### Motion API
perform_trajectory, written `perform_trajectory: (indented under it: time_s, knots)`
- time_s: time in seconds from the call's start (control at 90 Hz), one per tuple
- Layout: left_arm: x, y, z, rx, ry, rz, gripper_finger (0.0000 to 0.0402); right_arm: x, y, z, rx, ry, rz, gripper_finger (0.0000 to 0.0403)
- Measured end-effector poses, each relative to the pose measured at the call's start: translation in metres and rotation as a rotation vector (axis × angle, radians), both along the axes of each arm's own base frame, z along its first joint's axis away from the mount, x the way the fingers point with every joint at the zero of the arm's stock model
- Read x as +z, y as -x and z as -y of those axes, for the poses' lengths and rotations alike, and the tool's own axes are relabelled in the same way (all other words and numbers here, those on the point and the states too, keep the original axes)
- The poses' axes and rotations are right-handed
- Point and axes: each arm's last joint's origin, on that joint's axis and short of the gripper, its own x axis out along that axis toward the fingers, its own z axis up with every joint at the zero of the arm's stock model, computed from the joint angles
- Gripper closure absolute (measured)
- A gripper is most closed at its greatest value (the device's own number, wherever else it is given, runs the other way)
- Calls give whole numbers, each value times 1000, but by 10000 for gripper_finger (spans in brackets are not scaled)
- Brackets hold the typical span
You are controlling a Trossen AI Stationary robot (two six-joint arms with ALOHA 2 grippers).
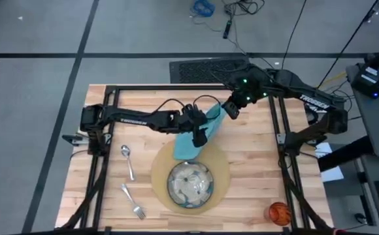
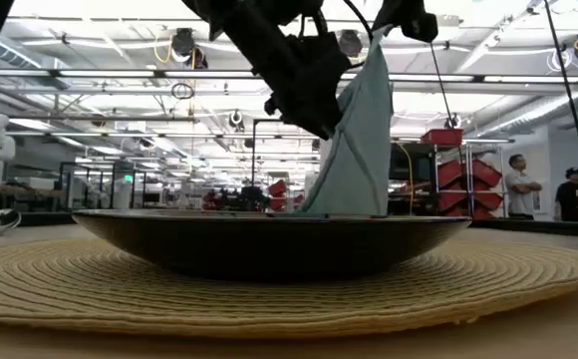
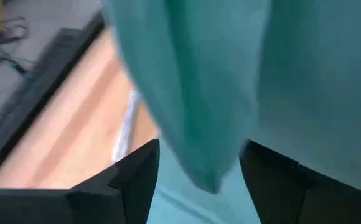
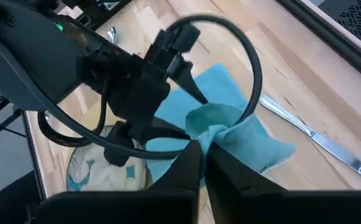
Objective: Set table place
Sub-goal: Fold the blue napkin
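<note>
Above the far edge of the round tan placemat [image 1: 223,171], my right gripper [image 4: 203,163] pinches one corner of the teal napkin [image 1: 199,136], its two fingers closed tight on the cloth. The napkin hangs from that corner as a slanted sheet; its lower end rests on the table [image 1: 255,150] at the far side of the placemat. My left gripper [image 3: 199,171] reaches in from the left at the napkin's middle, its fingers parted moderately with a fold of cloth hanging between them; I cannot tell whether they press on it.

The speckled grey dish [image 1: 189,184] sits in the centre of the placemat, near side of the table. The spoon [image 1: 128,159] and the fork [image 1: 132,202] lie on the bare wood left of the placemat, the spoon farther, the fork nearer. The knife [image 4: 315,137] lies on the wood just beside the napkin. The orange cup [image 1: 279,213] stands at the near right corner of the table, well apart from the placemat.
</note>
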Motion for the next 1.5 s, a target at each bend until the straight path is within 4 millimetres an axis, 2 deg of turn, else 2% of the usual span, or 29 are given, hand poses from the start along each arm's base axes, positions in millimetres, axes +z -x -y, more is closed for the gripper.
perform_trajectory:
  time_s: [0.244, 0.344, 0.444, 0.478, 0.578, 0.722, 0.889, 1.111, 1.289, 1.4, 1.5]
  knots:
    - [-1, 1, -1, 15, -12, -19, 205, 0, 0, 0, 0, 0, -1, 403]
    - [-3, 3, -1, 8, -34, -56, 255, 0, 0, 0, 0, -1, -3, 403]
    - [-3, 4, -1, -26, -72, -85, 356, 0, 0, 0, 1, 0, -6, 403]
    - [-3, 4, 0, -40, -86, -88, 378, 0, 0, 0, 3, 1, -6, 403]
    - [0, 2, 1, -53, -106, -62, 396, 0, 0, 0, 3, 2, -7, 403]
    - [9, 5, 1, -47, -158, -56, 401, 0, 1, 0, 5, 4, -8, 403]
    - [44, 25, 4, 5, -269, -43, 401, -3, 4, -1, 10, 3, -51, 403]
    - [111, 77, 5, 55, -327, 67, 401, -4, 6, 6, -24, 128, -97, 403]
    - [156, 119, -2, 109, -377, 191, 401, 4, 3, 23, -40, 243, -4, 403]
    - [173, 140, -12, 161, -411, 231, 401, 12, 3, 37, -61, 312, 71, 403]
    - [185, 151, -22, 198, -428, 255, 401, 23, 7, 50, -82, 350, 133, 403]
